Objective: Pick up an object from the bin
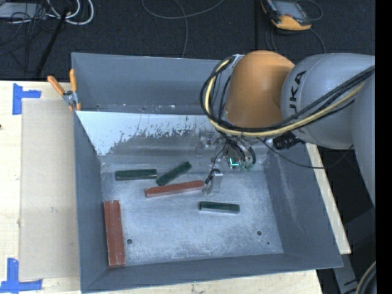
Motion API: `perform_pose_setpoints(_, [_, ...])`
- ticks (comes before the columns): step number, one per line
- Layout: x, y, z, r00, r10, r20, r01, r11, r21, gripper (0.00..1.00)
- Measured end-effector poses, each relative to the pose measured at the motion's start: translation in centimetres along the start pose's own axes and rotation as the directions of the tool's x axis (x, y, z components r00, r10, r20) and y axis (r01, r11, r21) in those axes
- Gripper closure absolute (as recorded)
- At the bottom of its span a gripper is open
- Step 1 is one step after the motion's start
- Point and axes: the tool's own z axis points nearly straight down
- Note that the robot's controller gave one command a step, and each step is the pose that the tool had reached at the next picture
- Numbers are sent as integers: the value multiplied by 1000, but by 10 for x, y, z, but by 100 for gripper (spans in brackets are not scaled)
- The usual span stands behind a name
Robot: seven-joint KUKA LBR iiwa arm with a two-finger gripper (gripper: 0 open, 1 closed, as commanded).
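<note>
Bin: grey metal bin [86,164], five loose pieces spread flat on its floor, no heap.
Arm: entered from the right side of the view, orange cover [257,90] on the wrist, looped cables [211,100] around it.
Gripper: gripper [210,184] was low, mid-bin, at the right end of the slim reddish-brown bar [174,189]; touching it or just above, could not tell.
Opening: could not tell, wide or narrow, from this angle.
Task thing: slim reddish-brown bar lay near the bin's centre, running roughly left-right, right end under the gripper.
Behind it: tilted dark green bar [173,173], just beside the brown bar, left of the gripper.
Further left: level dark green bar [136,174], near the tilted one's lower end.
In front: short dark green bar [218,207], just below the gripper in view, apart from the brown bar.
Left wall: wide reddish-brown block [113,233], lengthwise along the wall, well apart from the gripper.
</note>
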Motion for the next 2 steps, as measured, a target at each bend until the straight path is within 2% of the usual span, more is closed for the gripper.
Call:
perform_pose_setpoints(1, [30, -37, 92, 994, -111, 0, 111, 994, 0, 0])
perform_pose_setpoints(2, [28, -36, 88, 994, -109, 8, 109, 994, 0, 100])
